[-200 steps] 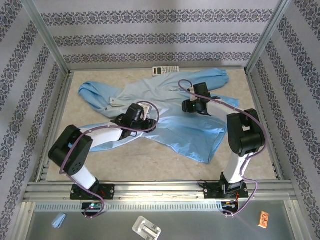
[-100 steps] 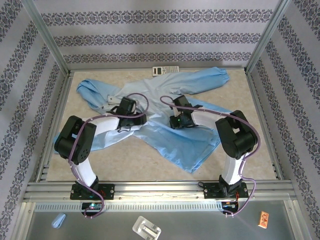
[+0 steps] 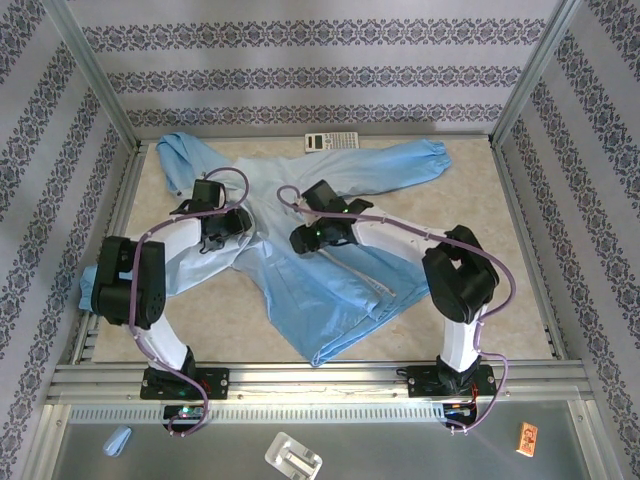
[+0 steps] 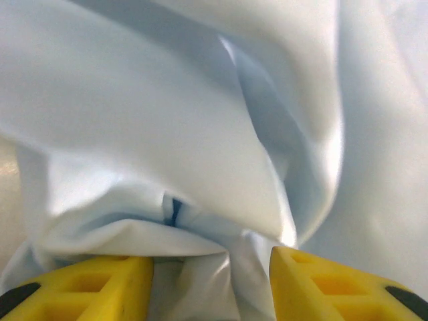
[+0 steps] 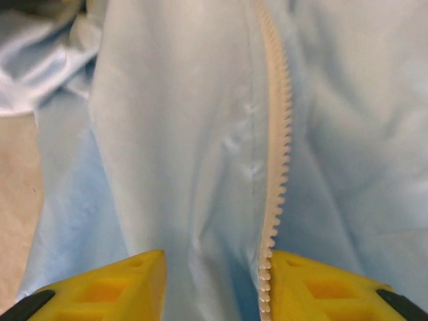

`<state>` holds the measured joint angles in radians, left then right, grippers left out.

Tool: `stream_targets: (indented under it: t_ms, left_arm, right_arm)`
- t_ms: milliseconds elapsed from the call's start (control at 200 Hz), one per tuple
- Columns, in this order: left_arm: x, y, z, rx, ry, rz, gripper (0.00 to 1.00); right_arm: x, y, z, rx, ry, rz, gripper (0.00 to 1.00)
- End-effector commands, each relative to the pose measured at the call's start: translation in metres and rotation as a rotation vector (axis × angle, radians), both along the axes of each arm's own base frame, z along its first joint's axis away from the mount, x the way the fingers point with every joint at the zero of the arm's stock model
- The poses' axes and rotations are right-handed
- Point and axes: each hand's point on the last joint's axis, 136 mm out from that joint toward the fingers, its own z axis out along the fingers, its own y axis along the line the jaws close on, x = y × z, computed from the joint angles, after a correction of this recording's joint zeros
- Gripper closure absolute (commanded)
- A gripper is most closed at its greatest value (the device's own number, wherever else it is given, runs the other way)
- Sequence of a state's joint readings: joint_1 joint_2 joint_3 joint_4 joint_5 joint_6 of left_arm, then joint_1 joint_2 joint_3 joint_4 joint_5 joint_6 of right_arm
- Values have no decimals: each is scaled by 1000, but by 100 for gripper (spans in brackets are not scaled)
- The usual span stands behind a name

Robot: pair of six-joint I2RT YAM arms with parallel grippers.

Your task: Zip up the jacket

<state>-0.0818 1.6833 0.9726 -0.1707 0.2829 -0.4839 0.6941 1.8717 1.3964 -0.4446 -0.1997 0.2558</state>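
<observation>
The jacket (image 3: 330,290) lies spread over the middle of the table (image 3: 510,290). Its hood (image 3: 175,152) is in the far left corner, one sleeve (image 3: 415,160) reaches toward the far right, and the hem points to the near edge. Its pale zipper strip (image 5: 275,134) runs straight up the fabric in the right wrist view.

The right pincer (image 5: 217,287) sits over the chest of the jacket, just right of centre. Its yellow fingers (image 5: 100,287) are spread, and the flat fabric and the foot of the zipper strip lie in the gap.

The left pincer (image 4: 212,287) is down on the fabric near the collar, to the left. Its fingers stand apart with a puckered fold bunched between them; I cannot tell whether they clamp it.

A calculator (image 3: 330,141) lies at the far edge, just beside the jacket's shoulder.
</observation>
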Motion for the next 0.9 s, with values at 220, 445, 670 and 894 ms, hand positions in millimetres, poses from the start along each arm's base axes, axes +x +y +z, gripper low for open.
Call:
stream_targets:
  t_ms: [220,445,670,894]
  left_arm:
    - [-31,-2,-16,-54,74,28,52]
    - [-3,-7,-20,-47,95,-3,52]
    - [48,-34,-27,-33,112,-84,57]
    - [101,-79,-28,-46,110,-173,57]
  right_arm:
    - [63,-93,-18,-98,81,-171,64]
    - [16,-100,-75,-158,225,-156,79]
    - [-45,-94,-105,-202,286,-128,88]
    - [-69,-58,-101,-103,286,-111,91]
